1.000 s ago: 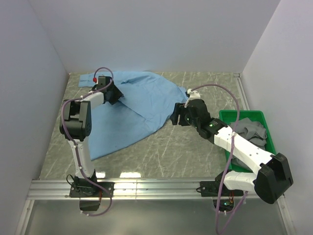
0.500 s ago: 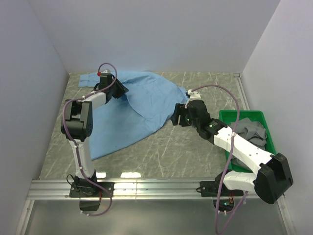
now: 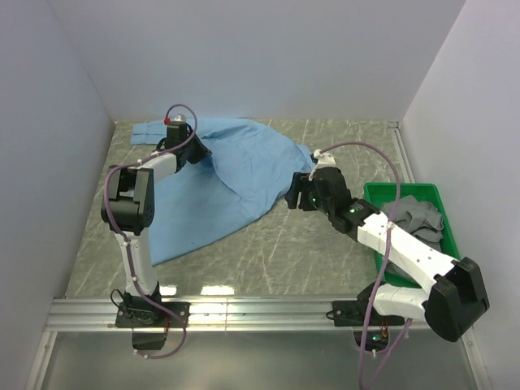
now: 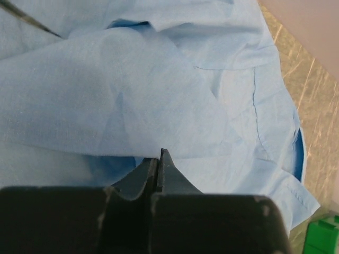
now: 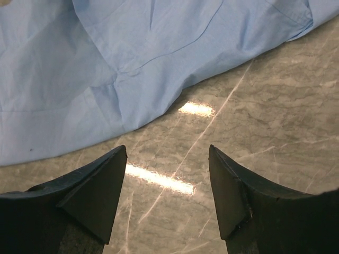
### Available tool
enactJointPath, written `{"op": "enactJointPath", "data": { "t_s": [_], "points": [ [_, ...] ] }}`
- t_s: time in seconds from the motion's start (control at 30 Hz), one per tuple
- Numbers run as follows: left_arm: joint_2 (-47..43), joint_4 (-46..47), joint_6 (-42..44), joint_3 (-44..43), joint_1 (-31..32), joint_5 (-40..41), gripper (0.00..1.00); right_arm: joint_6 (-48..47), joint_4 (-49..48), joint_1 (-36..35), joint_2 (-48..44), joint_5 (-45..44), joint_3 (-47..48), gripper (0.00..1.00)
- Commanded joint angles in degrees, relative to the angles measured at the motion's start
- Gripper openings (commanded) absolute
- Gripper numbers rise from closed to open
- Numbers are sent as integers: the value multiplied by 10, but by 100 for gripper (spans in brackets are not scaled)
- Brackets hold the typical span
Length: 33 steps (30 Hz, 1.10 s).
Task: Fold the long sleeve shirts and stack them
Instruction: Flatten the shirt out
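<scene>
The light blue shirt lies spread on the marble surface, from the far-left corner toward the centre, one loose flap folded over its body. My left fingers are closed flat on the edge of that flap at the far-left side. My right fingers stand wide apart over bare surface, just near the shirt's right hem and not touching it. I judge the step in hand to be spreading the shirt flat before folding. Lift the left grip only slightly and draw it slowly, so the thin cloth does not slip out. Bring the right fingers down over the hem edge and close on a single layer before any pull. I cannot see how much cloth sits between the left fingers, since their bodies hide the pinch. The collar and cuffs are hard to pick out. The green bin on the right holds crumpled grey clothing, of a kind and number I cannot determine.
</scene>
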State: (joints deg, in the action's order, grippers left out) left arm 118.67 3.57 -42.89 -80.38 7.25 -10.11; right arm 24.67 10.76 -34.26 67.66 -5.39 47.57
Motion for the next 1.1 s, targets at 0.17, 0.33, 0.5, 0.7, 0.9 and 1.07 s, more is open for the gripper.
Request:
{"op": "enactJointPath", "data": {
  "t_s": [0.17,0.33,0.5,0.7,0.9,1.07],
  "points": [
    [-193,-1,148,-60,93,15,0,-2,-7,-3,-88,-76,6,70],
    [-279,-10,209,-29,194,21,0,1,-6,-2,-166,-161,-5,70],
    [-338,-12,227,53,303,13,0,2,-26,-2,-270,-232,-41,70],
    [-336,-16,254,89,476,-9,2,0,-41,-1,-356,-313,-77,70],
    [-317,-62,286,96,583,-59,12,-10,-37,-2,-401,-350,-84,70],
    [-346,-88,348,109,660,-45,26,-8,-41,-2,-405,-357,-89,70]
  ]
}}
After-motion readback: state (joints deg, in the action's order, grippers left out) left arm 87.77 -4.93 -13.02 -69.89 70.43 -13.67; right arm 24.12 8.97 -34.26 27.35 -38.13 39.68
